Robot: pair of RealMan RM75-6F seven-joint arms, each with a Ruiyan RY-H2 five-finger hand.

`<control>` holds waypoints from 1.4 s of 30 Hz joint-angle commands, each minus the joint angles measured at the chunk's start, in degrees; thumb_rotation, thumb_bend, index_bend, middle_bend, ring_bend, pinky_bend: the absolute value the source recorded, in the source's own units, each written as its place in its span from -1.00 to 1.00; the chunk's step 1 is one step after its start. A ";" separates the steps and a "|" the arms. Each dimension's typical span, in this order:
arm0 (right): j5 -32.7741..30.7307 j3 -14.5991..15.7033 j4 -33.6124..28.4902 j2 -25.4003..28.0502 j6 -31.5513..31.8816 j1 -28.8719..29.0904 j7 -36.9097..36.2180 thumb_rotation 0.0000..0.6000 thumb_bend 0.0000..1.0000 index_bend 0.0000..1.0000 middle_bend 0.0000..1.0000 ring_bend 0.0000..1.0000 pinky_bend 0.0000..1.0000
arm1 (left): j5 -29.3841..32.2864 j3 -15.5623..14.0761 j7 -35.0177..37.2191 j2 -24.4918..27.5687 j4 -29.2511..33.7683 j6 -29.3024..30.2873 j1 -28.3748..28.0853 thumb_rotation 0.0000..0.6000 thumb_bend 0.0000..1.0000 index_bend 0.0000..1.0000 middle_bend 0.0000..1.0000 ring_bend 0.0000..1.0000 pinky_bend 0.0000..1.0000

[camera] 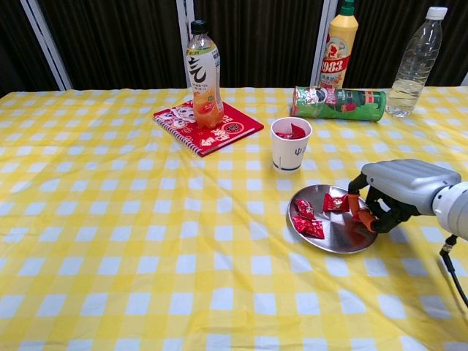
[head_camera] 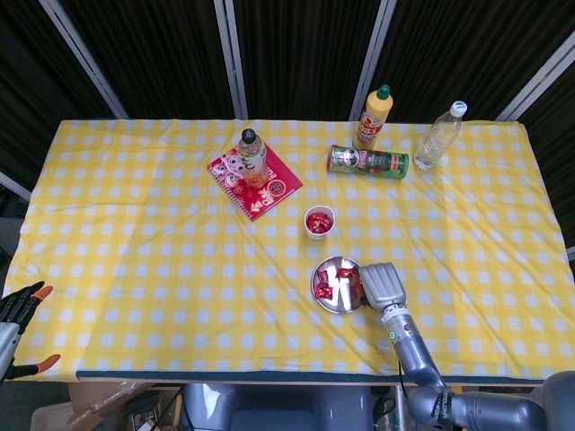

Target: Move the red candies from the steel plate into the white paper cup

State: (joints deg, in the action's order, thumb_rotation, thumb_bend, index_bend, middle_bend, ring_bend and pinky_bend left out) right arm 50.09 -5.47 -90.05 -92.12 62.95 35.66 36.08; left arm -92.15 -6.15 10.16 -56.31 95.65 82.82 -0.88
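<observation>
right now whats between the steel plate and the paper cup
Only bare yellow checked cloth lies between the steel plate and the white paper cup; the chest view shows the gap best.
</observation>
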 commanded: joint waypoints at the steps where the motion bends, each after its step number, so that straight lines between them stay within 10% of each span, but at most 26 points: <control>1: 0.10 -0.01 0.06 0.03 -0.01 -0.08 -0.17 1.00 0.30 0.13 0.58 0.66 1.00 | -0.02 -0.02 0.08 0.00 -0.10 0.01 0.02 1.00 -0.86 -1.00 -1.00 -1.00 -1.00; 15: 2.87 -0.99 -4.77 2.68 1.69 -0.43 -1.25 1.00 0.30 0.13 0.58 0.66 1.00 | -0.20 -0.04 0.00 0.03 0.15 0.07 -0.02 1.00 -0.86 -1.00 -1.00 -1.00 -1.00; 29: 0.91 -8.66 -11.78 6.68 2.82 3.14 -0.40 1.00 0.30 0.13 0.58 0.66 1.00 | -0.10 -0.12 0.19 0.19 0.30 -0.18 -0.08 1.00 -0.86 -1.00 -1.00 -1.00 -1.00; 42: -7.78 -16.14 -2.90 2.77 -2.95 12.92 1.61 1.00 0.30 0.13 0.58 0.66 1.00 | 0.86 -0.12 0.61 0.64 0.66 -1.77 -0.65 1.00 -0.86 -1.00 -1.00 -1.00 -1.00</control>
State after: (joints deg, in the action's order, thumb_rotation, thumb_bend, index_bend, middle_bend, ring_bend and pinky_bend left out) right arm 44.23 -20.35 -95.97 -87.82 61.67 46.56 37.31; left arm -91.34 -6.28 10.75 -55.69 96.31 81.10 -1.51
